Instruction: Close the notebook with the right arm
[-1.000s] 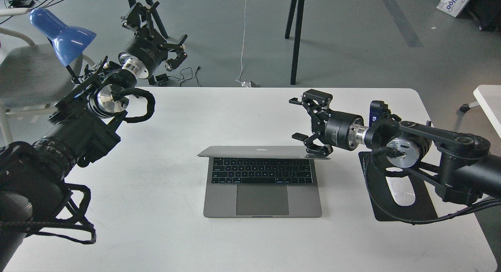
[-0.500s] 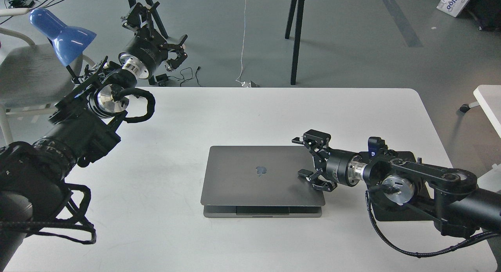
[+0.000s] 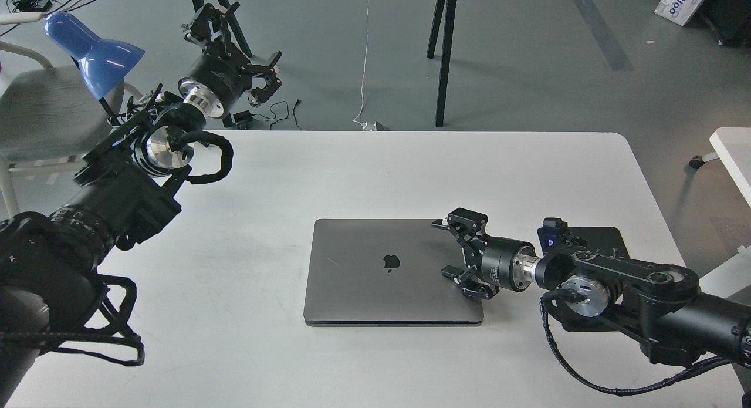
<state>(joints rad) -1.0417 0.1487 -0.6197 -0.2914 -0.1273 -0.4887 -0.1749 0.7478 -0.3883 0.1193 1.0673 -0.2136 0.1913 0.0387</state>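
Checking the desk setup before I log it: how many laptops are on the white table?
1. A slim grey metal laptop, lid shut, lies mid-table, with the right arm's black claw gripper over its right edge. No other shows.

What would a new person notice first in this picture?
First, the grey notebook, lying shut in the middle of the white table, logo up. Next, the right gripper, open over the lid's right edge. Then the blue lamp at far left, beside the raised left gripper.

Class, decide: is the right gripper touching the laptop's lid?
Cannot tell. In the head view the right gripper, fingers spread, overlaps the right edge of the closed laptop, but looking down from above shows neither contact nor gap plainly.
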